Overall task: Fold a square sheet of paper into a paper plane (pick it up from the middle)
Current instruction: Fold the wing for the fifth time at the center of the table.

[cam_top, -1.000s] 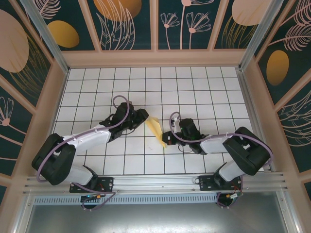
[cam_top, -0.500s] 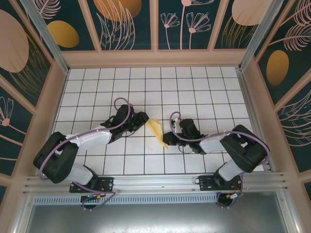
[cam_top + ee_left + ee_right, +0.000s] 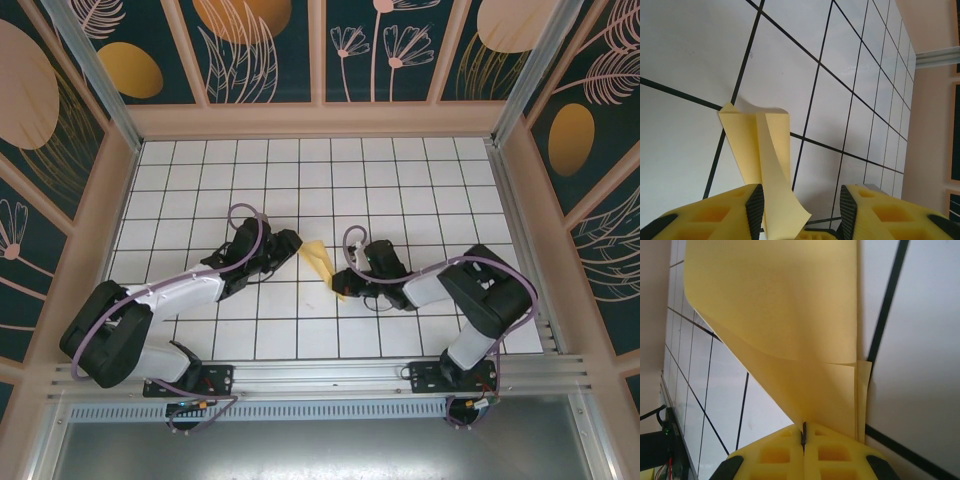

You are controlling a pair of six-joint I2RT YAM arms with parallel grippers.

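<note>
Yellow paper (image 3: pixel 320 266), folded into a wedge, lies mid-way across the table (image 3: pixel 200 170) between the arms, and we note the right gripper (image 3: pixel 803 437) pinched shut on one end while the left gripper (image 3: pixel 801 207) stands with jaws apart near the other.

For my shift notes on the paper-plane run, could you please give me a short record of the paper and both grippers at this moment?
sheet of paper: pale yellow, partly folded into a narrow wedge, lying between the two grippers
right gripper: shut on one end of the sheet
left gripper: jaws apart, nothing between them, not clamped
table: white with a black grid
</note>
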